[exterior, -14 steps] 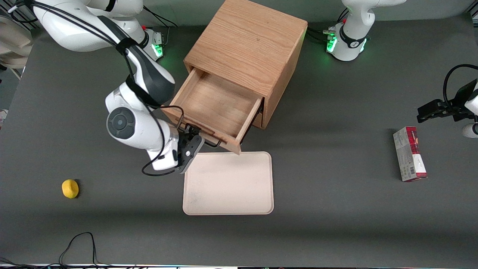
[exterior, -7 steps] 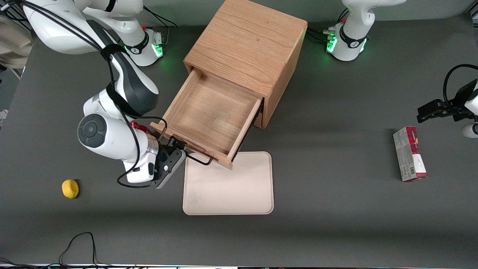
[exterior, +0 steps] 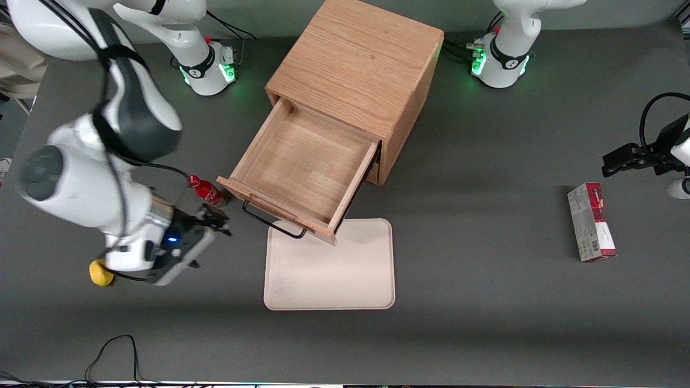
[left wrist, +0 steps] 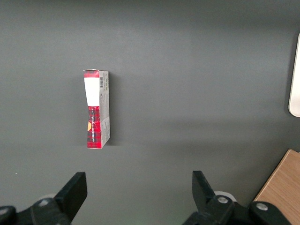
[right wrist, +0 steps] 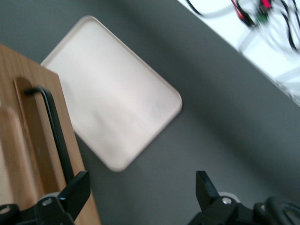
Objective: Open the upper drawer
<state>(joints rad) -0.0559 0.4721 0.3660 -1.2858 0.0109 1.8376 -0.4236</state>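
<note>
One upper drawer (exterior: 302, 164) stands pulled far out of the oak cabinet (exterior: 358, 70), its black bar handle (exterior: 272, 223) over the edge of the beige tray (exterior: 329, 269), while the gripper (exterior: 213, 221), fingers spread wide and empty, hangs just beside that handle, near a small red bottle (exterior: 206, 191).

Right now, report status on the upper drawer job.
Tool open, clear of the handle. Upper drawer pulled out, empty. Small red bottle beside the drawer front; tray below.
</note>
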